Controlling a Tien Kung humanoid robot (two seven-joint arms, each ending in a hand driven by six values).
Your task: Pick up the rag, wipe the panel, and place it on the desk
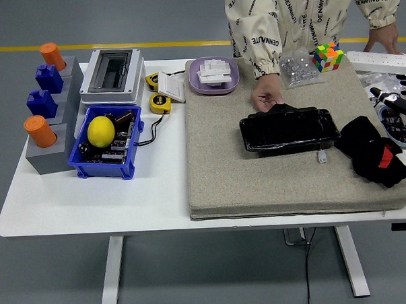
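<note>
Right hand: at the right edge (398,106), only partly in frame over a tray of small parts; its fingers are spread open
Left hand: out of frame
Rag: black with a red patch (374,151), crumpled on the mat just below and a little left of the right hand; nothing grips it
Panel: glossy black (289,129), lying flat on the mat, left of the rag, their edges nearly touching
Person's hand: (266,95) holding the panel's far left edge, from the table's far side, well to the left of the right hand
Person's other hand: (383,42) resting on the table's far edge, above the right hand
Mat: grey-brown (258,183), covering the table's right half
Cube: coloured puzzle cube (327,56) at the mat's far edge, beside a clear bag
Bin: blue (99,168), far to the left across the table, with a lemon (100,130) in it
Tray: purple (214,75), at the far edge, holding white pieces
Table: white (91,211)
</note>
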